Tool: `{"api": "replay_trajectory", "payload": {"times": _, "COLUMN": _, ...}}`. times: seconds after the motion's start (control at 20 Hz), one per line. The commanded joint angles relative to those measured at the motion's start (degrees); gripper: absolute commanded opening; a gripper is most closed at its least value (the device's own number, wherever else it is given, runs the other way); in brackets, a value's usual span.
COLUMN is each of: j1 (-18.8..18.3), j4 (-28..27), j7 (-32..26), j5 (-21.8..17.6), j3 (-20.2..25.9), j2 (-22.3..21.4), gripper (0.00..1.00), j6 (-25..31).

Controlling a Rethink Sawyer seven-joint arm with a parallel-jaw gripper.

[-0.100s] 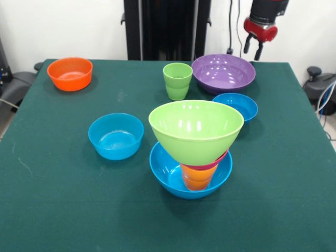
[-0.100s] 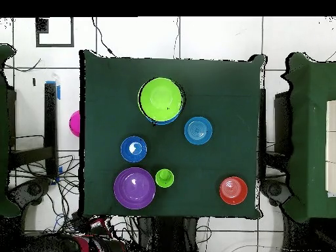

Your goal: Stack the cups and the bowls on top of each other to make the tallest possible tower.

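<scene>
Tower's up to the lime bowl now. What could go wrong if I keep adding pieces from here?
The lime green bowl is far wider than the pink-red bowl and orange-yellow cup beneath it, so the tower looks top-heavy; pressing another piece down could tip it. The gripper is low, just beyond the purple bowl; a low sweep toward the green cup might clip the tower.

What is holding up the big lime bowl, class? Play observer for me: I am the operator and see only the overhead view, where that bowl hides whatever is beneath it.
Observer: The lime bowl sits on an orange cup, with a pink bowl's rim showing between them.
Operator: What does the cup stand in?
Observer: It stands inside the big blue bowl.
Operator: Where is the claw?
Observer: The claw is low near the purple bowl, open and empty.
</scene>
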Motion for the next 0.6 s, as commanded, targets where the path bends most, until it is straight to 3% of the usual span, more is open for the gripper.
{"api": "replay_trajectory", "payload": {"times": 0.05, "j1": -0.43, "j4": -11.95, "j7": 13.65, "j5": 2.92, "j3": 4.34, "j2": 6.33, "gripper": 1.0, "j6": -5.0}}
{"api": "replay_trajectory", "payload": {"times": 0.4, "j1": 2.71, "j4": -14.29, "j7": 7.57, "j5": 4.36, "j3": 0.78, "j2": 7.99, "gripper": 1.0, "j6": -4.86}}
{"api": "replay_trajectory", "payload": {"times": 0.6, "j1": 4.78, "j4": -14.48, "j7": 1.95, "j5": 1.98, "j3": -2.71, "j2": 6.15, "gripper": 1.0, "j6": -3.01}}
